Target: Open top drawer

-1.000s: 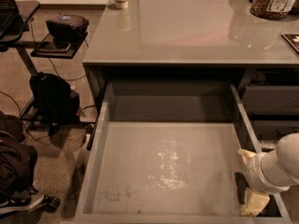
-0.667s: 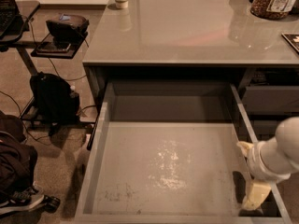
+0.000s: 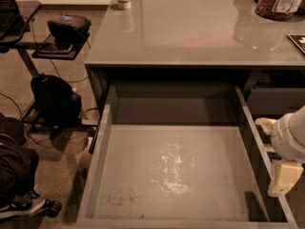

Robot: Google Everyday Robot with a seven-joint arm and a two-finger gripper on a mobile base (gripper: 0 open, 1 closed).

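While the top drawer (image 3: 143,175) is sitting pulled far out beneath the grey counter (image 3: 190,27), its scuffed interior bare, the gripper (image 3: 281,151) is drifting rightward beside the drawer's right rail. This suggests the opening is essentially done. The gripper is open. The label on the jar (image 3: 281,1) is proving unreadable.

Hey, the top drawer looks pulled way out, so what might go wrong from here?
The top drawer is extended far from the desk; pulling further might bring it right out or make it sag. The gripper sits just outside the drawer's right wall, near a narrower drawer, so a sideways swing might strike either.
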